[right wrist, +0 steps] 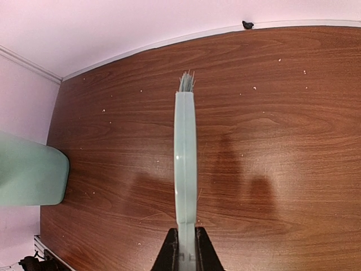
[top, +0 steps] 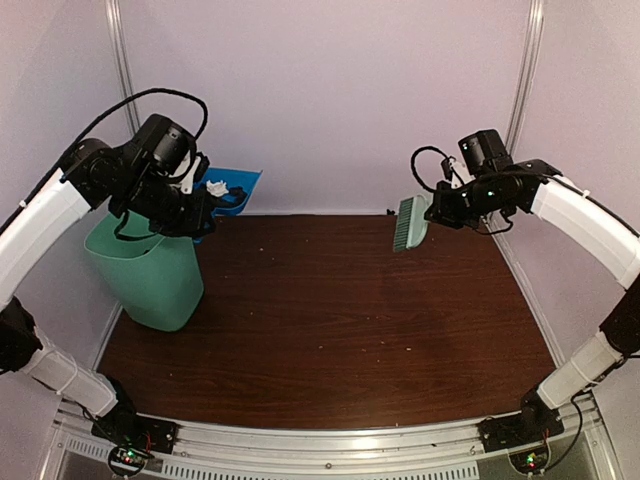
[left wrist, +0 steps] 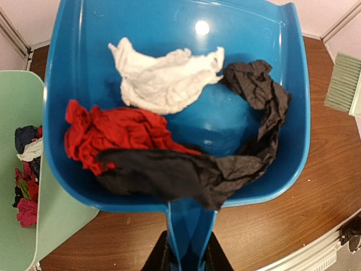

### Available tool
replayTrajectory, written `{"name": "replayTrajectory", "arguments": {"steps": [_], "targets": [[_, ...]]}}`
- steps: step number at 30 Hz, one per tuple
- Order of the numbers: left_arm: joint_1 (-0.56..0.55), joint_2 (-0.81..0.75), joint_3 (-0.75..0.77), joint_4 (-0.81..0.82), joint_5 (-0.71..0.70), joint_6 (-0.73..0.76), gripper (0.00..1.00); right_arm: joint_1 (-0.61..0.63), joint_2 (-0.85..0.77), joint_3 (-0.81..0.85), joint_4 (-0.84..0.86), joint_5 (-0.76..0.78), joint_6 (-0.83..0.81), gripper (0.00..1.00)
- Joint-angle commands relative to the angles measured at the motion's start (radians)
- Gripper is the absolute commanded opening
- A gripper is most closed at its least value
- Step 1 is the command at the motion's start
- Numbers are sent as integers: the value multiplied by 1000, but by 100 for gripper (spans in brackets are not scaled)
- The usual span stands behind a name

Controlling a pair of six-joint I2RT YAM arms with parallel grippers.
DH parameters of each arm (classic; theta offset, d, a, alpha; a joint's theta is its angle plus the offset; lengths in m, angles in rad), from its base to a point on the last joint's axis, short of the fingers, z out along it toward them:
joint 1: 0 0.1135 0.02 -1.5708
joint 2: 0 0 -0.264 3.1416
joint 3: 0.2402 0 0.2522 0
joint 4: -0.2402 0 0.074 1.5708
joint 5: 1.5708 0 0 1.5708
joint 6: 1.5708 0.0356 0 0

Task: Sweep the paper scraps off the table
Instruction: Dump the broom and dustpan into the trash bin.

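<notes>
My left gripper (left wrist: 188, 255) is shut on the handle of the blue dustpan (left wrist: 248, 34) and holds it in the air beside the mint-green bin (top: 150, 275). In the pan lie a white scrap (left wrist: 163, 79), a red scrap (left wrist: 113, 132) and a long black scrap (left wrist: 192, 172). More scraps (left wrist: 25, 180) lie inside the bin. My right gripper (right wrist: 185, 251) is shut on the pale green hand brush (right wrist: 185, 158), held above the table (top: 330, 330) at the back right. The brush also shows in the top view (top: 410, 222).
The bin stands at the table's left edge, under my left arm. Tiny pale specks (right wrist: 255, 88) dot the wood. The silver frame edge (top: 330, 440) runs along the near side, with both arm bases on it.
</notes>
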Motion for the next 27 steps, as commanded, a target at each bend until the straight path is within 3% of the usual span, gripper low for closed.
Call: {"name": "replayTrajectory", "arguments": {"steps": [1,27], "targets": [[59,-24,48,-5,61,-40,0,-9,-73,-37,6,32,-10,0],[452,-227,-109,213,550,-248,0,-11,-229,-182,-25,7,31,0]]}}
